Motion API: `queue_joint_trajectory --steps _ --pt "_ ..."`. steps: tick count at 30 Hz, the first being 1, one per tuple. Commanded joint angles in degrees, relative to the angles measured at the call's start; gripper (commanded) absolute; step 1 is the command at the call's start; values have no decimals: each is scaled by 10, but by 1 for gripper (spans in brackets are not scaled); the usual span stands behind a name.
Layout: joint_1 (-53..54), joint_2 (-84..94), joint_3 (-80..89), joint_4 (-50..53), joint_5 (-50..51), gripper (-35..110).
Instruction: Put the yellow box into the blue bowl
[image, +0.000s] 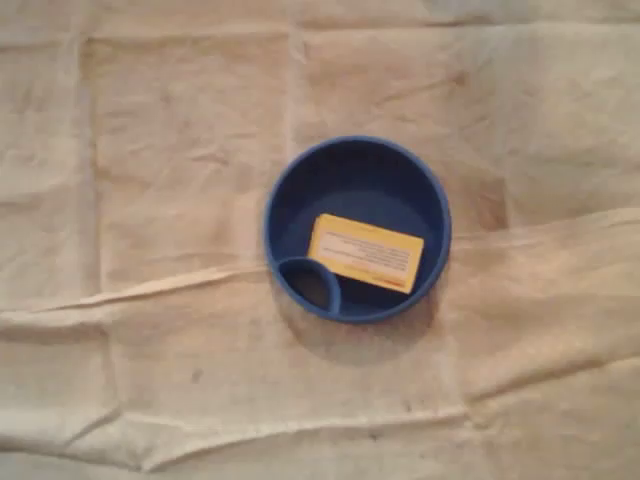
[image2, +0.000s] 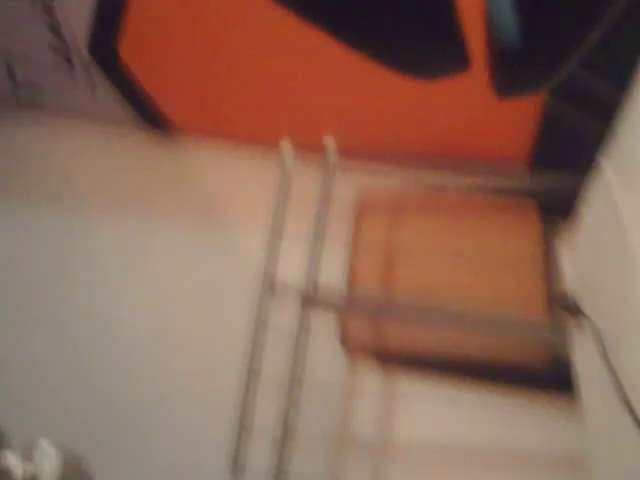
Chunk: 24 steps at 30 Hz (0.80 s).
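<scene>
Beige creased cloth covers the table across the whole overhead view.

Arm pose: not readable. The wrist view is heavily blurred. It takes in a broad orange surface at the top with dark shapes over it. Below that is a pale wall-like surface, crossed by two thin pale rods running top to bottom. An orange-brown rectangular panel lies right of the rods.

Pincer: cannot tell whether it is open, closed or gripping anything.

Task object: the flat yellow rectangular box lies inside the round blue plastic bowl, face up, with small print on its top. It is in the large main compartment. Its long side runs left to right, dropping slightly toward the right. Its lower-left corner is just beside the wall of the small oval pocket set into the bowl's lower-left part. Its place relative to the pincer cannot be told.

Edges and room:
- The bowl stands near the middle of the overhead view, a little right of centre, with open cloth on every side.
- A raised fold runs from the left edge to the bowl's lower left.
- Another fold runs from the bowl's right side to the right edge.
- A third fold crosses the cloth well below the bowl.
- A soft shadow lies on the cloth just under the bowl's lower rim.
</scene>
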Motion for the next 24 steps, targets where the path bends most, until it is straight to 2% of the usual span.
queue_joint_trajectory --steps 1,12,24 --pt "-10 22 54 -2 -6 0" --pt "-13 124 191 -2 -6 0" --pt "-13 235 264 -2 -6 0"
